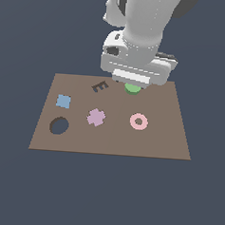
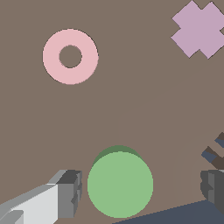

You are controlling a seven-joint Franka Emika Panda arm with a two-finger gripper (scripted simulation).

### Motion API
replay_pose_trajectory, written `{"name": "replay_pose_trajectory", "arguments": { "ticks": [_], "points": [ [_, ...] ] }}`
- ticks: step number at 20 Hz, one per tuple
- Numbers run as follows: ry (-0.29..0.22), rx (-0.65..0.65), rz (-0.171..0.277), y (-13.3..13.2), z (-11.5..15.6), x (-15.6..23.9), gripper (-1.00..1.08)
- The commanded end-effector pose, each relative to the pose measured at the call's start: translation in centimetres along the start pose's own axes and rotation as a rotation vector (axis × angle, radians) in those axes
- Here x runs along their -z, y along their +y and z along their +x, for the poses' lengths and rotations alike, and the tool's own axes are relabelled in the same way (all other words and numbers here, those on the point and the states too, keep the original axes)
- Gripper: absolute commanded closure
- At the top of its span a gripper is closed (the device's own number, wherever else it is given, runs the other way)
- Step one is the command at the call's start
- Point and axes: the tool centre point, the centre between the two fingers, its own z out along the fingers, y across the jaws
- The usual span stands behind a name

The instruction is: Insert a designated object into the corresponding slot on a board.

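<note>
The green disc [image 2: 120, 183] lies on the brown board [image 1: 155, 141] near its far edge, and in the exterior view the disc [image 1: 132, 89] only peeks out from under the hand. My gripper [image 2: 140, 192] is open and straddles the disc. One finger [image 2: 68, 192] is close beside it, and the other finger [image 2: 213, 189] stands well apart from it. Neither finger touches the disc. The slot [image 1: 59, 125], a dark round hole, sits toward the board's near corner on the exterior view's left, far from the gripper [image 1: 132, 83].
On the board are a blue square [image 1: 63, 101], a purple cross [image 1: 96, 117], a pink ring [image 1: 139, 121] and a dark E-shaped cutout [image 1: 100, 86]. The cutout is just beside the disc, on the exterior view's left. The arm's body hides part of the board's far edge.
</note>
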Motion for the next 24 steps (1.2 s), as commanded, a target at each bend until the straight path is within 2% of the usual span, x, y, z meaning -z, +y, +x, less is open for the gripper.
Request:
{"name": "replay_pose_trajectory", "arguments": {
  "ticks": [1,7,23,24],
  "points": [
    [-0.002,-0.03,0.002,-0.4,-0.9,-1.0,-0.92],
    [-0.005,-0.066,0.005,-1.1,-1.9,-2.3,-0.92],
    [-0.006,-0.069,0.006,-1.2,-2.0,-4.4,-0.92],
    [-0.006,-0.069,0.006,-1.2,-2.0,-4.4,1.08]
  ]
}}
